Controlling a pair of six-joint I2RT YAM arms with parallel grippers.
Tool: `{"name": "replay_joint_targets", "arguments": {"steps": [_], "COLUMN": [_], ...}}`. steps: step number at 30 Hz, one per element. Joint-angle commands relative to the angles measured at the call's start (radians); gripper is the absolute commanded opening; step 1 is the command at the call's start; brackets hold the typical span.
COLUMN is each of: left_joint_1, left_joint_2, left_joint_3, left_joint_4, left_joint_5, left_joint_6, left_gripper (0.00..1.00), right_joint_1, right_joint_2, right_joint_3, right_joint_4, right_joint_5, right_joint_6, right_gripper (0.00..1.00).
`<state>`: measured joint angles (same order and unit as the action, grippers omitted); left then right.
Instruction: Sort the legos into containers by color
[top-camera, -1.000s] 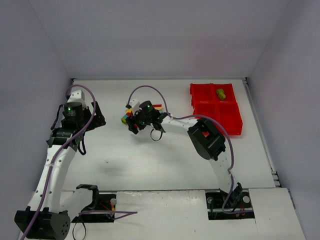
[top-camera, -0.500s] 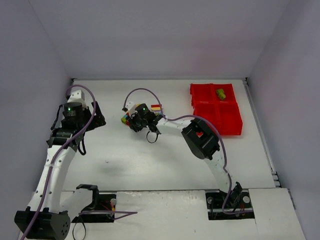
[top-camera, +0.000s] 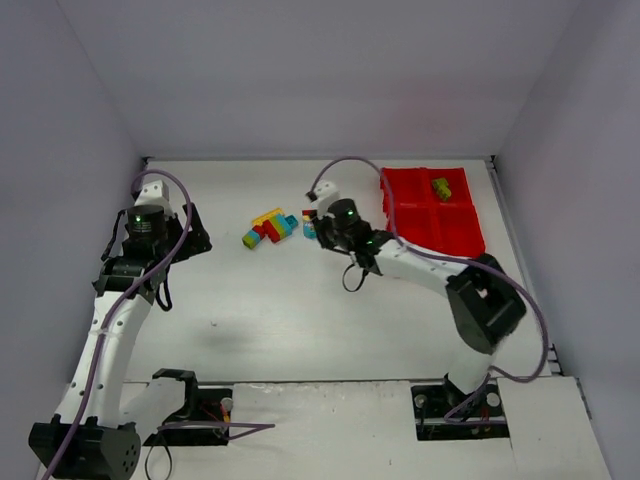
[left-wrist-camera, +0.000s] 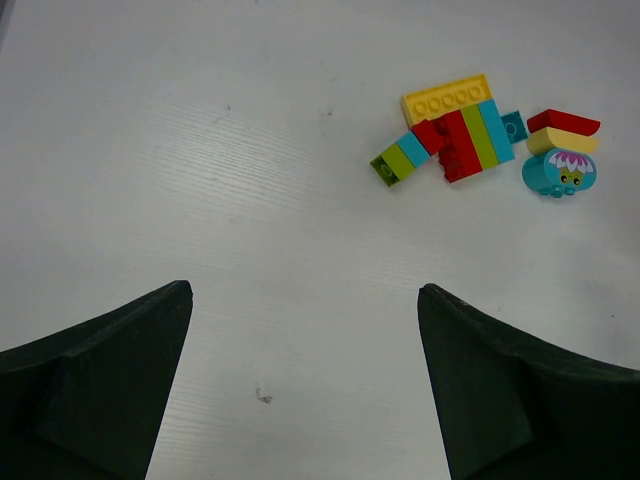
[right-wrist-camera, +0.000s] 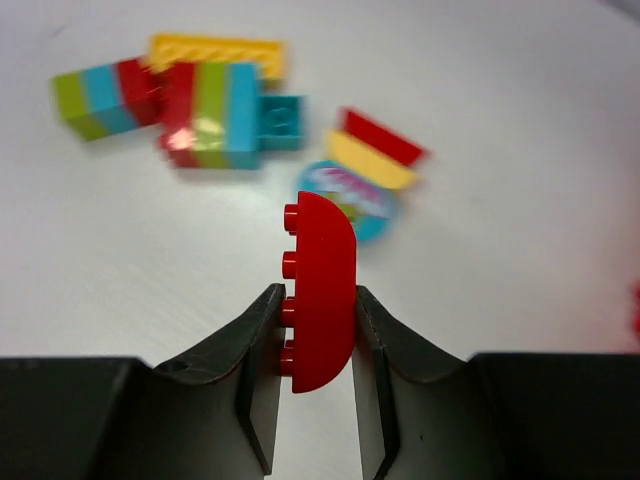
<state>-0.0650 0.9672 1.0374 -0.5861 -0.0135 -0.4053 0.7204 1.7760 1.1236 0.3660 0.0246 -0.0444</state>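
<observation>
In the right wrist view my right gripper (right-wrist-camera: 318, 295) is shut on a red curved lego (right-wrist-camera: 325, 245), held on edge above the table. Behind it lies a cluster of joined legos (right-wrist-camera: 205, 105) in yellow, red, green and teal, with a round teal piece (right-wrist-camera: 350, 205) under a yellow and a red slab. From above, the right gripper (top-camera: 318, 228) hangs between the cluster (top-camera: 270, 228) and the red containers (top-camera: 432, 207). A yellow-green lego (top-camera: 440, 186) lies in a back bin. My left gripper (left-wrist-camera: 305, 300) is open over bare table, the cluster (left-wrist-camera: 455, 135) far ahead of it.
White walls enclose the table on three sides. The left arm (top-camera: 150, 240) stands at the far left. The right arm's elbow (top-camera: 485, 305) reaches in front of the tray.
The right gripper has shut on the red curved lego at the cluster and swung right with it, towards the tray. The left arm has not moved.
</observation>
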Motion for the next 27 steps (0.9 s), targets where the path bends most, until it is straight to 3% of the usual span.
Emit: {"name": "replay_joint_targets", "arguments": {"steps": [1,5,9,17,21,24,27], "left_joint_1": [0.008,0.008,0.008,0.007,0.008,0.007,0.007], "left_joint_2": [-0.009,-0.005,-0.001,0.002,0.001,-0.001,-0.001], "left_joint_3": [0.018,0.018,0.018,0.018,0.016,0.016,0.018], "left_joint_4": [0.046,0.045,0.045,0.045,0.045,0.045,0.045], "left_joint_5": [0.014,0.014,0.014,0.014,0.014,0.014,0.014], "left_joint_6": [-0.012,-0.012,-0.012,-0.013,-0.013,-0.013,-0.013], "left_gripper": [0.88,0.88,0.88,0.88,0.88,0.88,0.88], "right_joint_1": [-0.097,-0.235,-0.369,-0.521,-0.535,-0.536,-0.536], "right_joint_2": [-0.197,-0.312,-0.403,-0.373,-0.322,-0.305,-0.300], "right_joint_3": [-0.080,-0.208,-0.274,-0.294,-0.274,-0.251,-0.232], "right_joint_4": [0.019,-0.031,-0.076,-0.144,-0.153,-0.153,-0.153], "right_joint_5": [0.164,0.274,0.262,0.213,0.189,0.163,0.129], "right_joint_6": [0.076,0.123,0.233,0.340,0.347,0.327,0.310], "right_gripper": [0.00,0.00,0.00,0.01,0.14,0.37,0.46]}}
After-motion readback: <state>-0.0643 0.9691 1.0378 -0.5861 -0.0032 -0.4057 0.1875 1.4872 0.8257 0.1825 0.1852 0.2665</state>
